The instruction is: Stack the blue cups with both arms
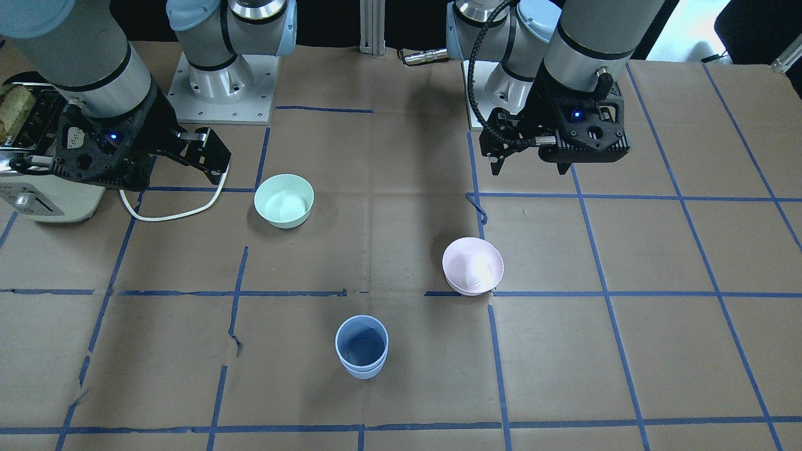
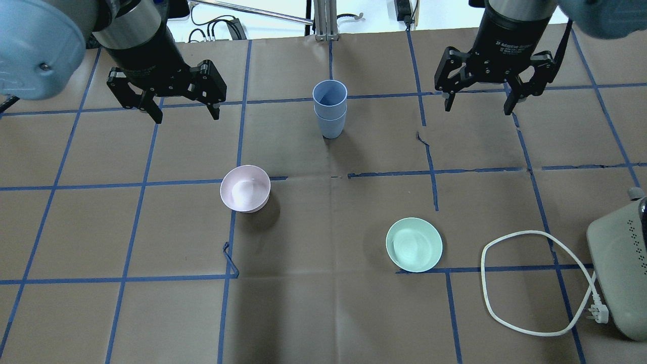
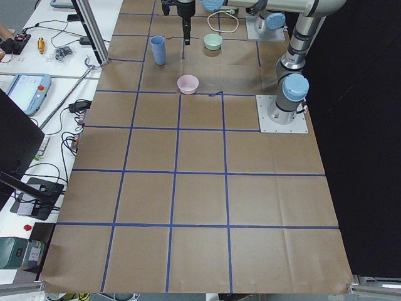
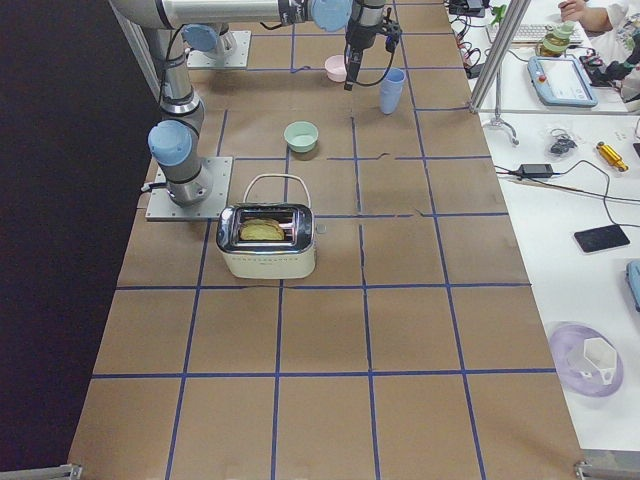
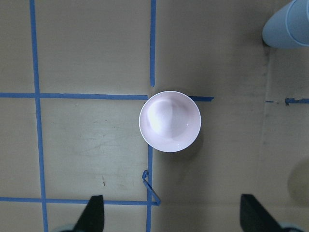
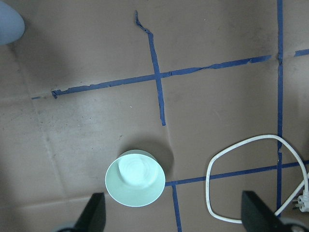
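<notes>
The two blue cups (image 2: 329,108) stand nested, one inside the other, upright on the brown paper at the table's middle far side; the stack also shows in the front view (image 1: 361,351). Its edge shows in the left wrist view (image 5: 287,24) and in the right wrist view (image 6: 9,24). My left gripper (image 2: 186,114) is open and empty, raised above the table to the left of the stack. My right gripper (image 2: 477,108) is open and empty, raised to the right of the stack. Neither gripper touches the cups.
A pink bowl (image 2: 245,188) sits below my left gripper, near the middle. A mint-green bowl (image 2: 414,244) sits on the right half. A toaster (image 2: 619,273) with bread stands at the right edge, and its white cord (image 2: 530,283) loops over the paper.
</notes>
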Controlling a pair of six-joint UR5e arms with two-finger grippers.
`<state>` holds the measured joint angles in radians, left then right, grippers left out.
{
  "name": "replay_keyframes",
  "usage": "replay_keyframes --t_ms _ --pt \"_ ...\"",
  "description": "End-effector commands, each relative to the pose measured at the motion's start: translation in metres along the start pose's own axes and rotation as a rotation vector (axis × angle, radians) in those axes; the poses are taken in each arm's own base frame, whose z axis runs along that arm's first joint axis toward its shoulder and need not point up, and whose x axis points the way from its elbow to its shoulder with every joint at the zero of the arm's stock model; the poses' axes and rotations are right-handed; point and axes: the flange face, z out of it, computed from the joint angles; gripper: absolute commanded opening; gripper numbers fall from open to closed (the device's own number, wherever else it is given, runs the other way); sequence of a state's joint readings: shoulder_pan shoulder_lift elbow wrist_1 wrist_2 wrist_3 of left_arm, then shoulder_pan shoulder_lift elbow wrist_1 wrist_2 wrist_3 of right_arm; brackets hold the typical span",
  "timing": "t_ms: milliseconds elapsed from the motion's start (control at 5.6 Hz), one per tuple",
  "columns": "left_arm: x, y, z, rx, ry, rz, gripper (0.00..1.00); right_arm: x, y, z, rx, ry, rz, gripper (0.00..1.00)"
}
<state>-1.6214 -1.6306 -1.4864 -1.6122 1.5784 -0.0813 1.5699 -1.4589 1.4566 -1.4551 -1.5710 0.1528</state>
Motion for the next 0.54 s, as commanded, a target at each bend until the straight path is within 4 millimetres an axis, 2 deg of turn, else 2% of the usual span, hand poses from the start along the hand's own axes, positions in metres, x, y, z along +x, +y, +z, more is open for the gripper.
replay_keyframes --t_ms 0,357 --pt "-0.0002 0.0 0.0 0.0 -0.002 0.0 0.99 -0.0004 0.0026 0.0008 0.03 -0.008 0.0 1.0" --pt "-0.0002 0.0 0.0 0.0 -0.002 -0.002 0.99 -0.0009 -0.0009 -0.0028 0.036 -0.009 0.0 1.0"
